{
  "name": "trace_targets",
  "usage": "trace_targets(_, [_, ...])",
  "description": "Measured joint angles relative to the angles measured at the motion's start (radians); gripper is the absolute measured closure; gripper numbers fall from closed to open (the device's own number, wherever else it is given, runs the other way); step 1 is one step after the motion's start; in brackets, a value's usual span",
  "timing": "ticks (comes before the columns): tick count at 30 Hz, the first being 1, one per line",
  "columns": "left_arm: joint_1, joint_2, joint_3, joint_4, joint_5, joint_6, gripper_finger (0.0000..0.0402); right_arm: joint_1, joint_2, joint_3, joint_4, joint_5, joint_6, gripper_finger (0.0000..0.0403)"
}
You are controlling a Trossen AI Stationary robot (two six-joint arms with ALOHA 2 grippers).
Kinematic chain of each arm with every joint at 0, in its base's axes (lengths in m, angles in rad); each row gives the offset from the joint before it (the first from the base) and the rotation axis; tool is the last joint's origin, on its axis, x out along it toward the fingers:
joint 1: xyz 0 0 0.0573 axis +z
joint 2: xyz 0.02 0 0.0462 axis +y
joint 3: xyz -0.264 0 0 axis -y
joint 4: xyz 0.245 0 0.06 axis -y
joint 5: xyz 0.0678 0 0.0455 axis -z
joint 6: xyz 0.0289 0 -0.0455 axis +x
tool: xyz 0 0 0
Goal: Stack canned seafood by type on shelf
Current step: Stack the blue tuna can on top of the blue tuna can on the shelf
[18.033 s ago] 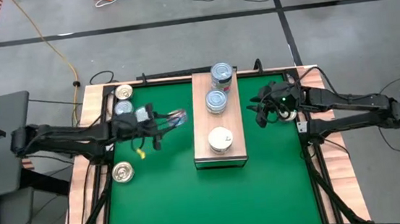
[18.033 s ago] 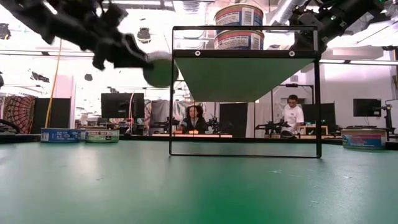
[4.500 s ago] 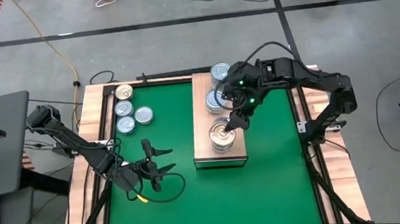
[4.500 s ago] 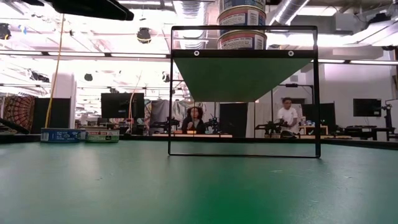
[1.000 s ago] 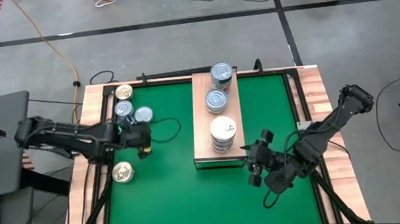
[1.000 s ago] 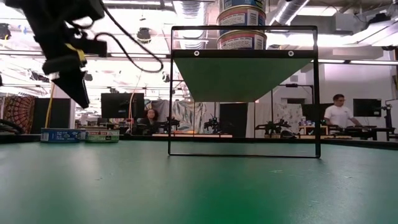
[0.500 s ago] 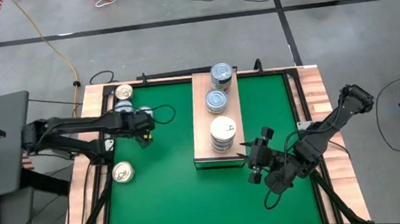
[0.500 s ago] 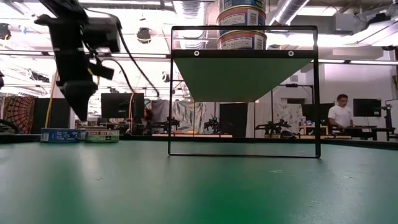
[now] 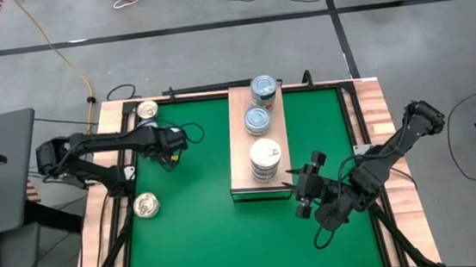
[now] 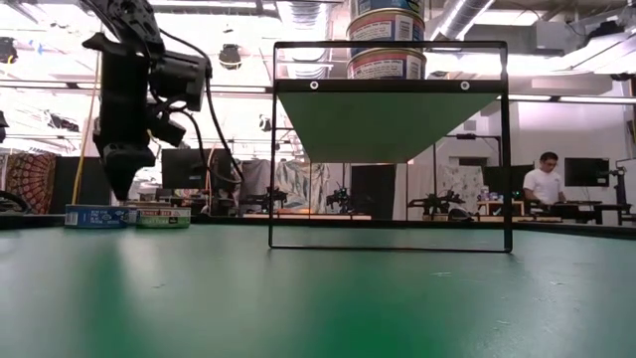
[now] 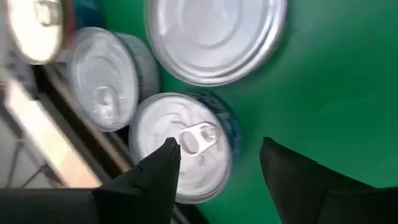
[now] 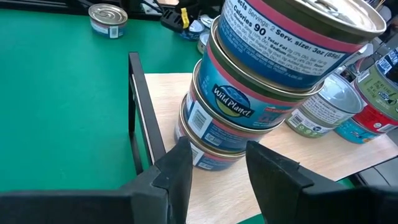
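Fingers of my left gripper hang apart, empty, above a blue-silver tin near the mat's far left corner; my right gripper waits agape beside the shelf.

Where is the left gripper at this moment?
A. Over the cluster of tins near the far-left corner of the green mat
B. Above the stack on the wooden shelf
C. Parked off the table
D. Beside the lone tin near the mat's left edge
A. In the high view the left gripper sits at the cluster of tins in the far-left corner, and its wrist view shows open fingers just above a pull-tab tin.
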State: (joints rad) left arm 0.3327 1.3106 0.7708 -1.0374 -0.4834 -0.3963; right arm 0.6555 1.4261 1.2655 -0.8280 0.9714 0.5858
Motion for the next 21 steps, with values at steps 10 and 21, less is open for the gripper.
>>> trace_targets(10, [0.064,0.001,-0.021,0.046,0.129,0.082,0.0215,0.0,0.0,0.0,0.002,0.0,0.0,0.0223])
trace_targets(21, [0.052,0.198,-0.024,0.029,0.094,0.086,0.0276,0.0,0.0,0.0,0.008,-0.001,0.001,0.0223])
